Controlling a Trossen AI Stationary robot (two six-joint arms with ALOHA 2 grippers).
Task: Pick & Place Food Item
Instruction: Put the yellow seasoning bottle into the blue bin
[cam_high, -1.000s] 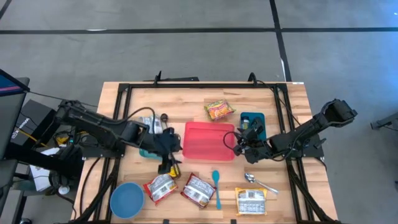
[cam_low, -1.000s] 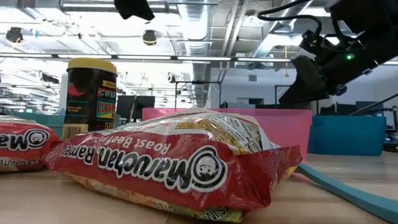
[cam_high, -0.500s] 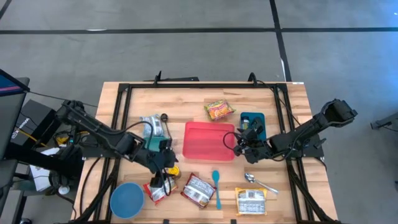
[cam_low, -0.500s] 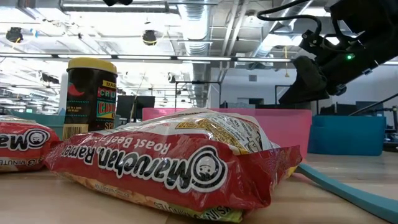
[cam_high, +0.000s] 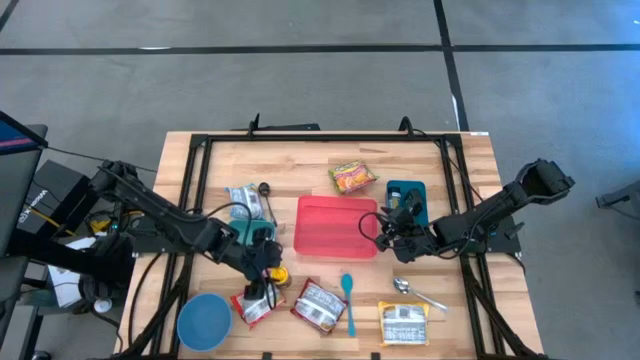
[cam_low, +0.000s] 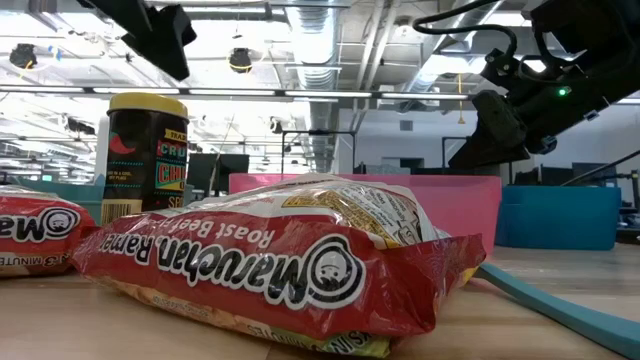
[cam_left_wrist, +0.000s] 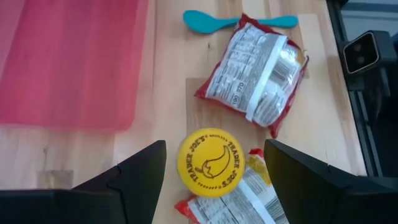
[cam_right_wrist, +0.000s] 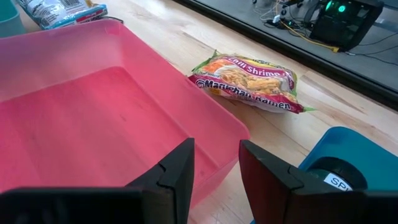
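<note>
A dark jar with a yellow lid (cam_left_wrist: 211, 162) stands upright on the wood near the table's front, beside two red ramen packets (cam_high: 255, 306) (cam_high: 318, 305). My left gripper (cam_left_wrist: 214, 169) hovers open above the jar (cam_high: 278, 272), one finger on either side of the lid and touching nothing. In the low view the left gripper (cam_low: 160, 35) hangs above the jar (cam_low: 146, 150). My right gripper (cam_high: 385, 232) hovers part open above the right wall of the pink tray (cam_high: 335, 225). My right gripper has nothing between its fingers. The fingers come from the table's right, slanting down. The tray sits flat on the table.
A shrimp ramen packet (cam_high: 352, 177) lies beyond the tray and a teal container (cam_high: 407, 192) to the tray's right. A silver packet (cam_high: 245, 200) lies to the tray's left. A teal spoon (cam_high: 348, 300), a metal spoon (cam_high: 418, 292), a yellow packet (cam_high: 403, 322) and a blue bowl (cam_high: 204, 320) line the front.
My left gripper has gone toward the table's near edge and down, from beside the tray's left side to above the yellow-lidded jar. In the low view it has moved left and down to above the jar. Its fingers have stayed open.
</note>
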